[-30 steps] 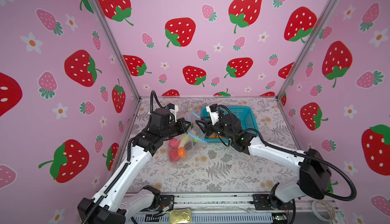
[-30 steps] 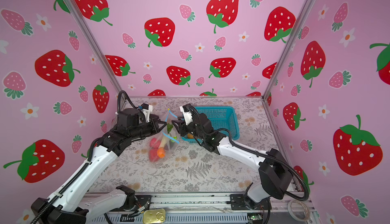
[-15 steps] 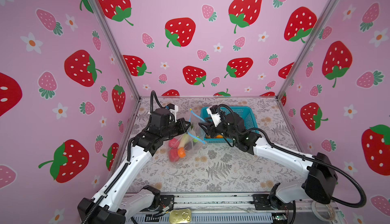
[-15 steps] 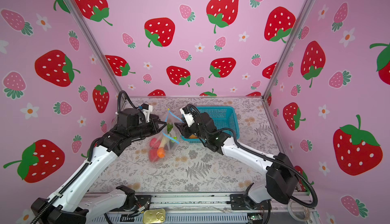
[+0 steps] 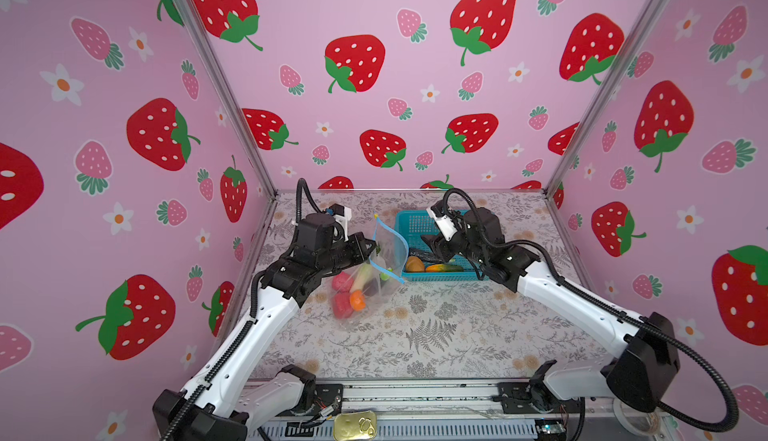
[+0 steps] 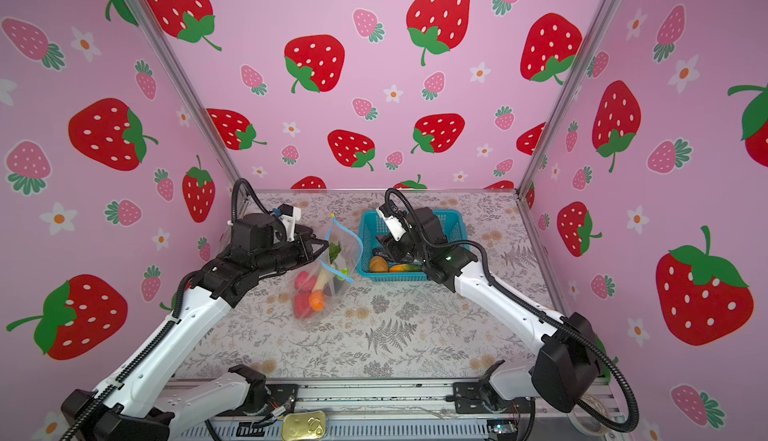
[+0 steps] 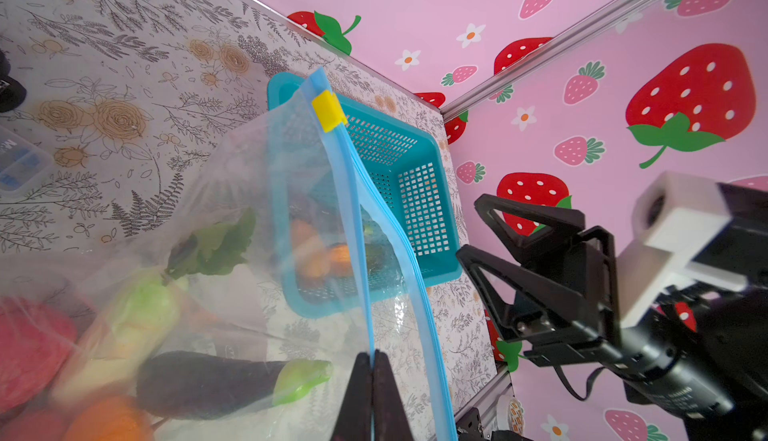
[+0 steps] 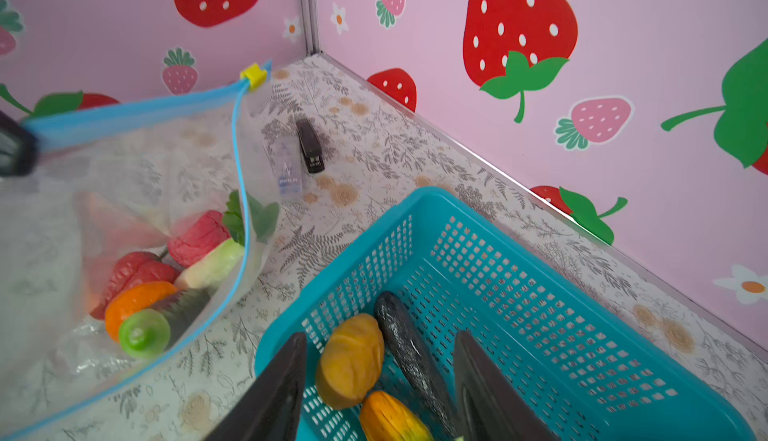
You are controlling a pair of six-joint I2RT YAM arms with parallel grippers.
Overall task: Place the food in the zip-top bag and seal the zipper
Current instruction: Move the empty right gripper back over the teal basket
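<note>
The zip-top bag point(image 5: 376, 289) lies at the table's middle left with its mouth lifted and gaping. My left gripper point(image 7: 372, 360) is shut on one lip of the light-blue zipper point(image 7: 353, 194), whose yellow slider point(image 7: 328, 110) sits at the far end. Inside the bag are two red-pink lumps point(image 8: 137, 270), an orange point(image 8: 133, 299), a white radish point(image 8: 212, 264) and a dark eggplant point(image 7: 208, 380). My right gripper point(image 8: 380, 337) hangs open over the teal basket point(image 8: 540, 293). Between its fingers lie a yellow-orange piece point(image 8: 351, 360), a second one point(image 8: 390, 418) and a dark cucumber point(image 8: 409, 347).
Beyond the bag, a black stapler point(image 8: 309, 144) and a small clear box point(image 8: 286, 164) lie on the table by the back wall. A gold tin point(image 5: 355, 425) sits on the front rail. Pink walls close in three sides.
My right gripper has drawn back from the bag's mouth to over the basket, and its jaws have spread wider. The left gripper and the bag have stayed put.
</note>
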